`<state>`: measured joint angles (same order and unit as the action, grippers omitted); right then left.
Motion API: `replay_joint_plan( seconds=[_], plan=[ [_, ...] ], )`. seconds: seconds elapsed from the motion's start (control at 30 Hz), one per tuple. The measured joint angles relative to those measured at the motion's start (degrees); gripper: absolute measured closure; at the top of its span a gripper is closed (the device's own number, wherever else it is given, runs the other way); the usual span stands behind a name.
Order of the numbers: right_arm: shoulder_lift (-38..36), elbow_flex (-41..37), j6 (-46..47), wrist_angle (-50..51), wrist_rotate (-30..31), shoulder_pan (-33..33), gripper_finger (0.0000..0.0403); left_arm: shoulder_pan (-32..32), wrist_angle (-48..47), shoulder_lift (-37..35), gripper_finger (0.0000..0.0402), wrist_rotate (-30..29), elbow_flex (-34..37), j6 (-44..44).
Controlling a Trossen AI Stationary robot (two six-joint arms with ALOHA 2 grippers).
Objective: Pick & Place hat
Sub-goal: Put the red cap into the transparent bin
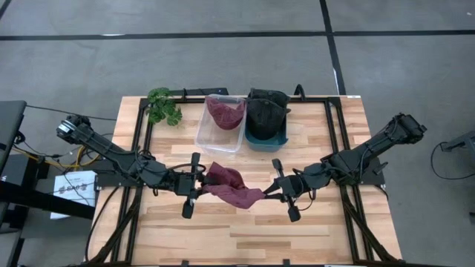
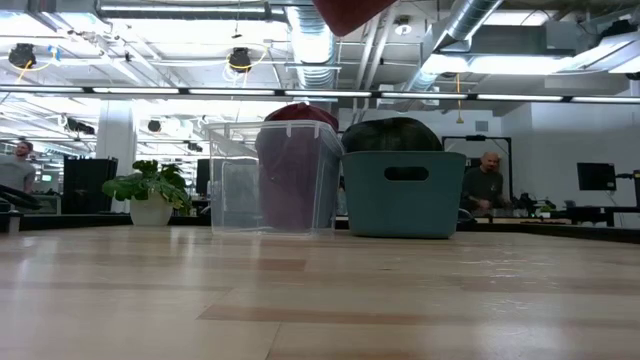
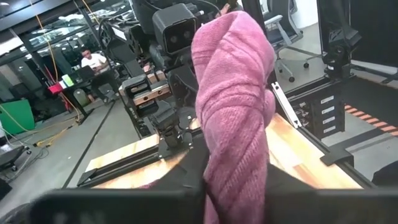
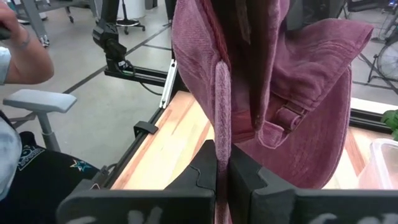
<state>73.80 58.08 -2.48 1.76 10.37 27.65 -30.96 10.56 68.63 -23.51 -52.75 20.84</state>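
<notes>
A maroon cloth hat (image 1: pixel 231 185) hangs in the air between my two grippers, over the middle of the table. In the low view only its lowest part (image 2: pixel 350 10) shows, high above the tabletop. My left gripper (image 1: pixel 202 180) is shut on the hat's left side and my right gripper (image 1: pixel 271 190) on its right side. In the left wrist view the cloth (image 3: pixel 236 106) stands bunched and twisted. The right wrist view shows the hat (image 4: pixel 298 87) spread out, with its back strap (image 4: pixel 287 116). My left gripper (image 3: pixel 236 193) pinches a bunched, twisted part of the hat's left side (image 3: pixel 235 163), coming level from the table's left. Several folds sit between the fingers. The hat is lifted clear. My right gripper (image 4: pixel 222 177) pinches an edge of the hat (image 4: pixel 222 134) between its two fingers (image 4: pixel 202 163), coming level from the table's right. The edge runs up from the fingers as a thick seam. The hat is clear of the table.
At the far side stand a clear bin (image 1: pixel 221 123) holding another maroon hat (image 2: pixel 292 165) and a teal bin (image 1: pixel 267 133) holding a dark hat (image 1: pixel 266 110). A potted plant (image 1: pixel 163 105) stands far left. Bare wood (image 1: pixel 245 230) lies near. People sit beyond the table.
</notes>
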Motion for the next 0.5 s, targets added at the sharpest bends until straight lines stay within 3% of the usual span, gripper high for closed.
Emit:
replay_joint_plan(
  seconds=[0.13,0.4,0.5],
  plan=[
    [0.0,0.0,0.0,0.0,0.0,0.0,0.0399,0.0,0.0,0.0,0.0392,0.0,0.0,-0.3],
    [0.2,0.0,1.0,-0.8,0.4,0.0,0.0354,0.0,0.2,0.0,0.0394,0.0,0.0,-0.3],
    [0.5,0.0,1.0,0.3,3.1,0.0,0.0329,0.0,0.2,0.0,0.0393,0.0,0.0,-0.3]
  ],
)
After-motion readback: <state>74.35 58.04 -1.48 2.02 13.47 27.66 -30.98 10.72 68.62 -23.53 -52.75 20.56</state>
